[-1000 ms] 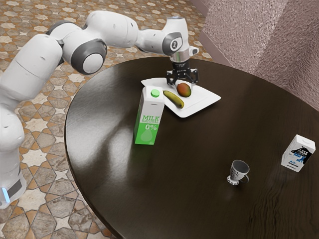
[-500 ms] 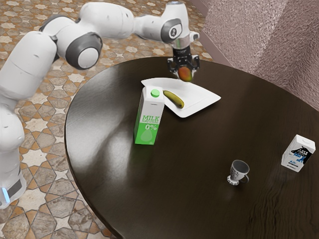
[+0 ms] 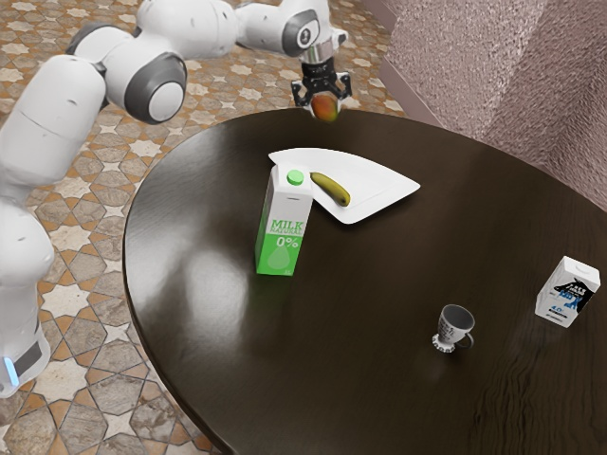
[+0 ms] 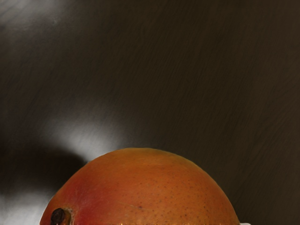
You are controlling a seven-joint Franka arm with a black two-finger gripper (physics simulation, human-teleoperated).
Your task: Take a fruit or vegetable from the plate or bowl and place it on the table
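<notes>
And here are the jaws (image 3: 321, 103), parted by a fruit's width and closed firmly around the mango (image 3: 326, 107), one finger on either side! The mango hangs in the air over the worktop (image 3: 379, 275), beyond the plate (image 3: 384, 187) from the exterior camera. Its long axis seems to slant down toward the exterior view's right; there's the stem scar (image 4: 57, 215) at one end in the wrist view, but which way it points on the exterior view, I can't tell.

Round behind the plate sweeps the worktop's curved edge, with a strip of dark surface between. On the plate lies the banana (image 3: 330, 189), slanting along the side by the milk (image 3: 283, 223), which stands upright just in front of the plate, toward the exterior view's left. A broad stretch of worktop opens between the plate and the cup (image 3: 454, 323), out in front. Farthest from the plate, the small carton (image 3: 567, 292) stands toward the exterior view's right.
</notes>
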